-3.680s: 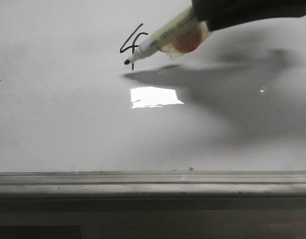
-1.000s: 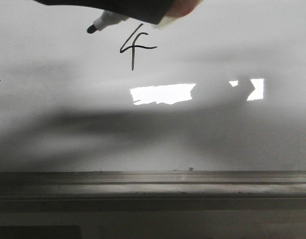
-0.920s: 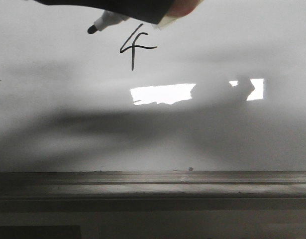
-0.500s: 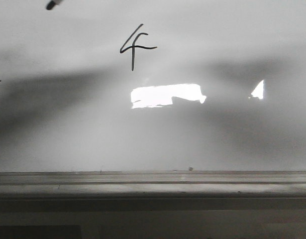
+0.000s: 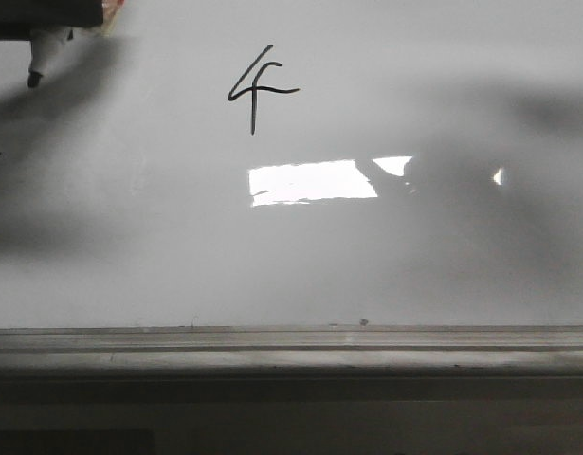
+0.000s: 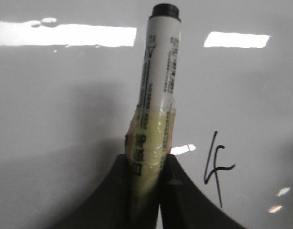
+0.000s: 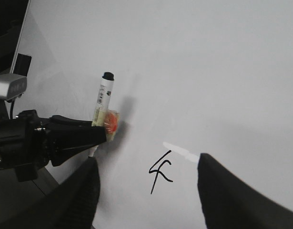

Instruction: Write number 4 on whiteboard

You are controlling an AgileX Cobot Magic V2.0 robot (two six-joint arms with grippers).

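The whiteboard [image 5: 158,256] is big, white and shiny. A small black number 4 [image 5: 258,90] is drawn on it. Bright glare [image 5: 310,182] shines just below the number.

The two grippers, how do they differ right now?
The left gripper is shut on the marker, while the right gripper is open and holds nothing. The left gripper's fingers press close against the taped barrel; the right gripper's fingers stand wide apart, with the number 4 showing between them. Both are dark and hang over the whiteboard, clear of the drawn figure.
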